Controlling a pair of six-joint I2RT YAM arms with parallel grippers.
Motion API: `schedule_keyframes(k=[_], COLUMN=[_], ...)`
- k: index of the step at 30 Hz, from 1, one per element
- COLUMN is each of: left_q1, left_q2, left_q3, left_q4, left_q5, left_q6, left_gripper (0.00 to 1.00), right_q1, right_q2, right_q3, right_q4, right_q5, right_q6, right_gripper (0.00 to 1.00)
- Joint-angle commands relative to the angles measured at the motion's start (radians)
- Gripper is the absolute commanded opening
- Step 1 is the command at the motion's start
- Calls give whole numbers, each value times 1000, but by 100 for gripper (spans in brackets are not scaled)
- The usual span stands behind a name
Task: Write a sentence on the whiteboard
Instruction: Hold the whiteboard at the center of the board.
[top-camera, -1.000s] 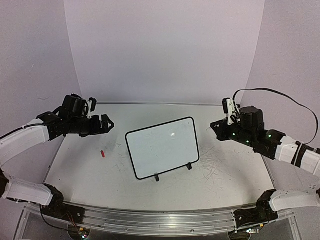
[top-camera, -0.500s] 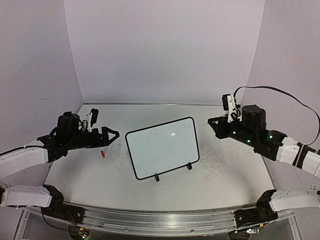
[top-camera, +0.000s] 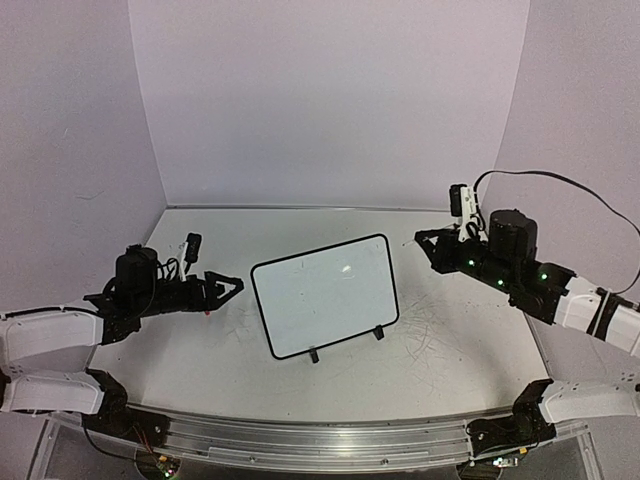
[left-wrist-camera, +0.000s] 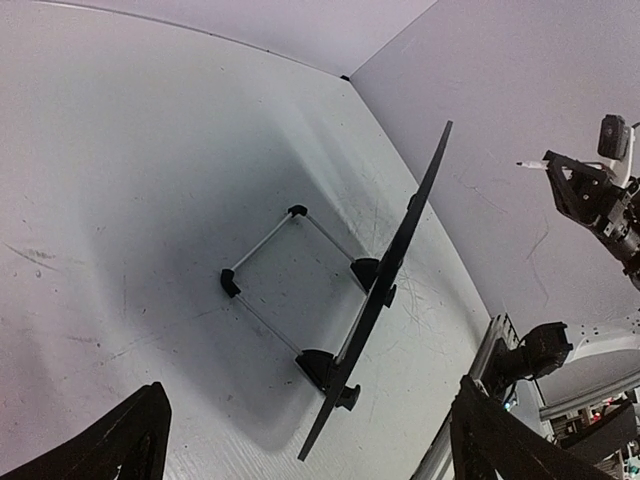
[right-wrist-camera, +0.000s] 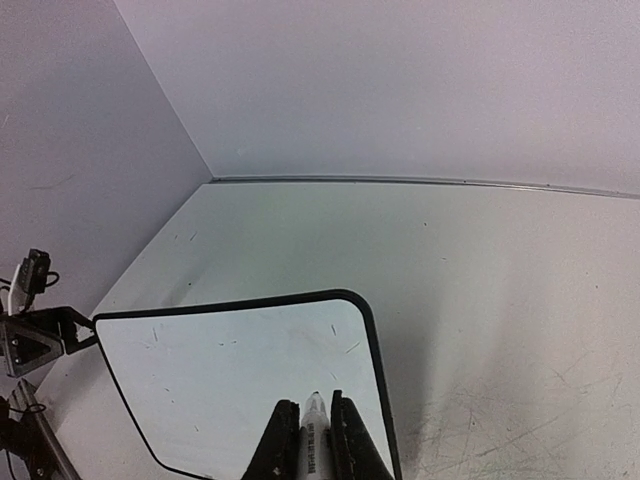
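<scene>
Whiteboard (top-camera: 325, 295), where is it standing?
On the table (top-camera: 450, 350), in the middle, propped up.
And the jaws?
Left gripper (top-camera: 230, 288) wide open, empty; right gripper (right-wrist-camera: 312, 402) closed on a marker (right-wrist-camera: 313, 440).

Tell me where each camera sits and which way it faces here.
Top external: above and behind the robot, looking down at the whiteboard; left gripper and right gripper, with their arms, flank it.
Left wrist: low at the board's left, facing right, board edge-on; its open fingertips show.
Right wrist: raised at right, facing left over the board's face; its fingers clamp a marker.
Shared: each wrist view catches the opposite gripper.
</scene>
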Motion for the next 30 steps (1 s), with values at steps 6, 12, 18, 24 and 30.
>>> schedule_keyframes(k=[6,12,18,24,30], left_q1=[41,46,46,45,40], left_q2=[114,213,265,377,468], left_q3=[-112,-107,-99,-41,-1], left_q4=[417,567,649,713,804], left_q5=[124,252,301,298,346], left_q6=[-89,-123,-150,-162,-192], left_gripper=[94,87,81,70,56], right_q1=[15,100,211,306,389], right_q2=[1,68,198,373,528], right_q3=[29,90,210,335,433], right_q4=[63,60,42,54,67], right_q5=[-51,-37,-14,-15,18], right_q6=[10,-51,-121,-163,-203], right_gripper=[0,0,0,0,0])
